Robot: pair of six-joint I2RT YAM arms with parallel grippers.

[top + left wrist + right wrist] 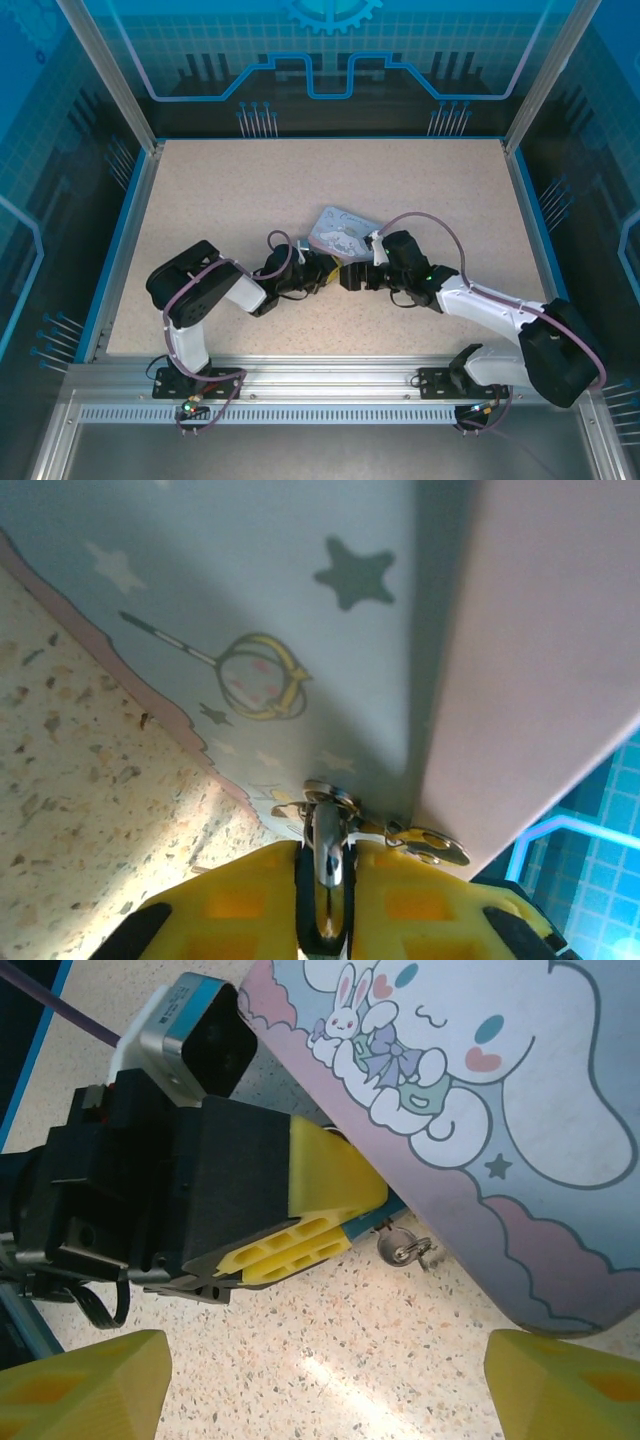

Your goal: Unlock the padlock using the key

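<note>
The tiny metal padlock (328,842) sits at the corner of the pastel cartoon tin (300,600), gripped between the yellow fingers of my left gripper (328,865), which is shut on it. The small key (435,846) sticks out beside the lock, against the tin's side. In the right wrist view the padlock (396,1246) shows as a blue block at the tip of the left gripper (365,1222), with the key (420,1251) jutting from it under the tin's edge. My right gripper (325,1388) stands wide open, a short way back from the lock, holding nothing.
The tin (341,234) lies mid-table with both grippers (322,268) (352,276) meeting at its near edge. Speckled tabletop (300,180) stretches around it. Blue walls and metal rails (130,230) border the table.
</note>
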